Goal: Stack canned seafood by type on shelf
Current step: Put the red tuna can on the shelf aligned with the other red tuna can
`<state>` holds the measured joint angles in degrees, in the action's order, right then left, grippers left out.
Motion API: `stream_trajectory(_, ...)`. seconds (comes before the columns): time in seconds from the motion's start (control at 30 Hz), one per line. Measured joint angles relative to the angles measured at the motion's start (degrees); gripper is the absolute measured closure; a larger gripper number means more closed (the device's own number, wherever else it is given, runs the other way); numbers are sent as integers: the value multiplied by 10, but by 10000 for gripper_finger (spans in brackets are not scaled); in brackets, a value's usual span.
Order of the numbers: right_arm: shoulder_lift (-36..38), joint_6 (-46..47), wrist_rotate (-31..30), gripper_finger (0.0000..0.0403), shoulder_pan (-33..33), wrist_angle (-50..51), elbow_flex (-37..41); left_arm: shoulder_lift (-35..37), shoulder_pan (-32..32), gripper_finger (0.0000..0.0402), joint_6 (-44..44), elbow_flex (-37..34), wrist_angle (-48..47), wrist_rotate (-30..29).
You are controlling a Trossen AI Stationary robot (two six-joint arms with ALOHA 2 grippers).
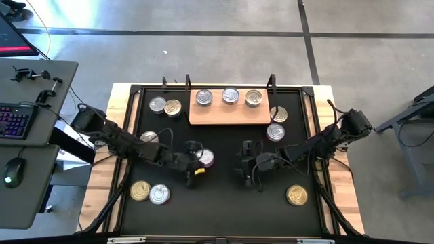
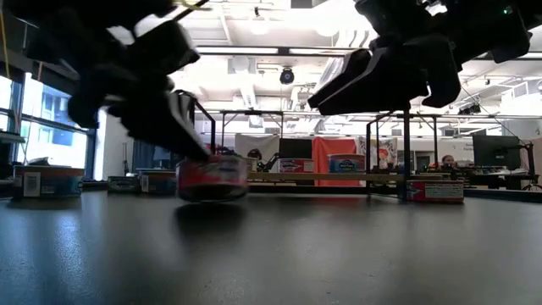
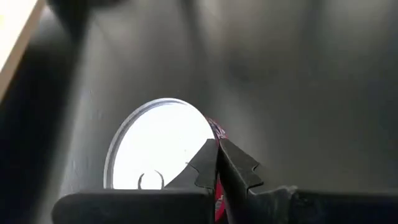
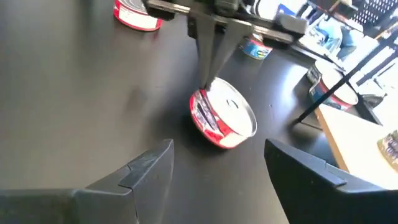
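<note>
Pinching the rim of a red-labelled, silver-lidded tin (image 1: 204, 158) mid-mat, the left gripper (image 1: 196, 163) has its fingers shut together on the edge. Three silver tins (image 1: 230, 96) sit unstacked on the pale wooden shelf (image 1: 228, 114) (most tins remain scattered). The right gripper (image 1: 248, 169) hangs open, empty.

Left arm (image 1: 115, 139): my dark, almost black one — chunky jointed links, matte shells.
Left gripper (image 1: 199, 163): a yellow patch sits near its tip in my overhead feed.
Left fingers (image 3: 239, 168): flat black blades, notched edges, tapering to a point.
Right arm (image 1: 325, 139): same dark build, a thin black cable looping along it.
Right gripper (image 1: 249, 166): black, boxy.
Right fingers (image 4: 149, 171): broad, dark grey wedges — smooth faces, angular corners.
</note>
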<state>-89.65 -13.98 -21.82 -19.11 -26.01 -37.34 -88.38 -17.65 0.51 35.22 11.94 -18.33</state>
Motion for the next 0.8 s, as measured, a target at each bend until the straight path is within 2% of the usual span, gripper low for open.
stream_trajectory(0.23,-5,-61,39,157,14,-4,0,0,50,401,-12,0,80,73)
stream_trajectory(0.4,-48,-133,47,157,30,-46,-2,0,70,401,-12,0,106,101)
stream_trajectory(0.63,-103,-169,49,157,53,-54,-51,-8,80,401,-12,1,125,106)
stream_trajectory(0.8,-127,-186,49,157,62,-9,-92,-13,79,401,-12,1,129,106)
